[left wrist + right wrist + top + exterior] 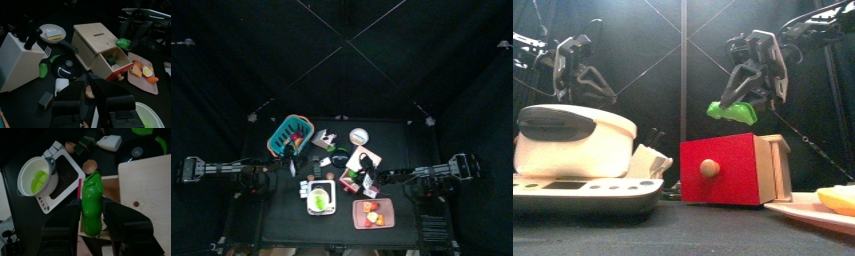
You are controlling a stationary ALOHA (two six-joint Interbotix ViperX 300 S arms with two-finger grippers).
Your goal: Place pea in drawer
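The drawer (97, 40) is a tan wooden box whose red-fronted tray (723, 168) is pulled out. It also shows in the top view (362, 160) and the right wrist view (143, 183). My right gripper (738, 100) is shut on a green pea pod (91, 203) and holds it above the open tray, just over the red front. The pod also shows in the front view (734, 109) and the left wrist view (123, 43). A small green item (111, 60) lies inside the tray. My left gripper (577, 82) hangs slightly open and empty at the left, away from the drawer.
A white scale (57, 188) carrying a bowl (35, 175) stands to the left of the drawer. A pink tray (145, 75) of fruit lies at the front right. A white knife block (23, 55), a teal-and-orange basket (290, 136) and a black round lid (65, 70) stand to the left.
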